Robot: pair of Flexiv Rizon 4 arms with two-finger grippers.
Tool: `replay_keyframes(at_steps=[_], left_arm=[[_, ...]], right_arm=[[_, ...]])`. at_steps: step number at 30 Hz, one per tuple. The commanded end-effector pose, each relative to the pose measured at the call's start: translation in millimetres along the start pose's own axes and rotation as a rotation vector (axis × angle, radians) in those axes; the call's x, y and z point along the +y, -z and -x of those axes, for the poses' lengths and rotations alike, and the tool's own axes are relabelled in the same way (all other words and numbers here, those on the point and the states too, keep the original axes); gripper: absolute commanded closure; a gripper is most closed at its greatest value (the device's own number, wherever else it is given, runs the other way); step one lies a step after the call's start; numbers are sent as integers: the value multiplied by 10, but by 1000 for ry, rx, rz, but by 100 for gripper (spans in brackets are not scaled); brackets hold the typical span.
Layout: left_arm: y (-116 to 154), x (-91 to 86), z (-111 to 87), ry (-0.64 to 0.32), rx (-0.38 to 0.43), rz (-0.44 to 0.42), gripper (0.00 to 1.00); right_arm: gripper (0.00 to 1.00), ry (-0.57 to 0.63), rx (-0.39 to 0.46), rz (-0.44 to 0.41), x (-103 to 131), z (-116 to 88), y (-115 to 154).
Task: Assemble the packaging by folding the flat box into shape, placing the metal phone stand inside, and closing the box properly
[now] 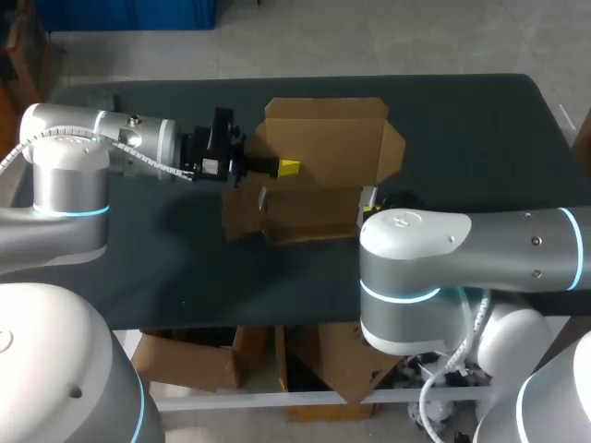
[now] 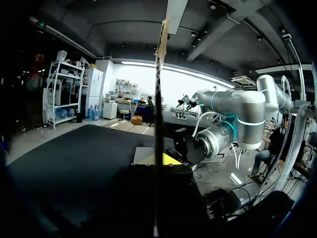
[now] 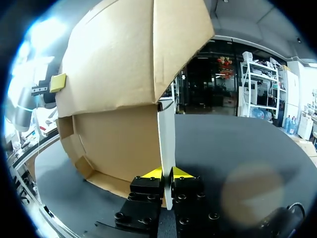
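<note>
matt cardboard box (image 1: 323,157), dark matt table (image 1: 480,138)

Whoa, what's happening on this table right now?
A two-armed robot is shaping a cardboard box on the dark table. The left gripper and the right gripper each have their jaws pinched on an upright wall, from opposite ends. The box is half formed, flaps open, and looks empty.
</note>
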State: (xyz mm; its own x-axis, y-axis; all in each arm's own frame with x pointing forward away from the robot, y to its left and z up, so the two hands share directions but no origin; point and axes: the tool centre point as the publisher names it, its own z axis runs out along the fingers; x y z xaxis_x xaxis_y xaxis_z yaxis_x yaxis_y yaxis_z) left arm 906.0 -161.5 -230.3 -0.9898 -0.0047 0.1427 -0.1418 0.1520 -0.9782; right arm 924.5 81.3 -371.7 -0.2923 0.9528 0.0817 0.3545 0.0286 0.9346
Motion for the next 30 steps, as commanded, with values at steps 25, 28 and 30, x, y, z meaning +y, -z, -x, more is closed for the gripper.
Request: replay_keyframes(at_steps=[25,28,30], left_arm=[[-75,-90,-48,-50,-20,71,0],[-93,-103,-69,-62,-19,81,0],[-99,-109,-86,-67,-19,85,0]], right_arm=[[100,24,68,-31,-13,9,194],[100,22,70,-34,-2,51,238],[100,17,80,-39,-1,78,253]])
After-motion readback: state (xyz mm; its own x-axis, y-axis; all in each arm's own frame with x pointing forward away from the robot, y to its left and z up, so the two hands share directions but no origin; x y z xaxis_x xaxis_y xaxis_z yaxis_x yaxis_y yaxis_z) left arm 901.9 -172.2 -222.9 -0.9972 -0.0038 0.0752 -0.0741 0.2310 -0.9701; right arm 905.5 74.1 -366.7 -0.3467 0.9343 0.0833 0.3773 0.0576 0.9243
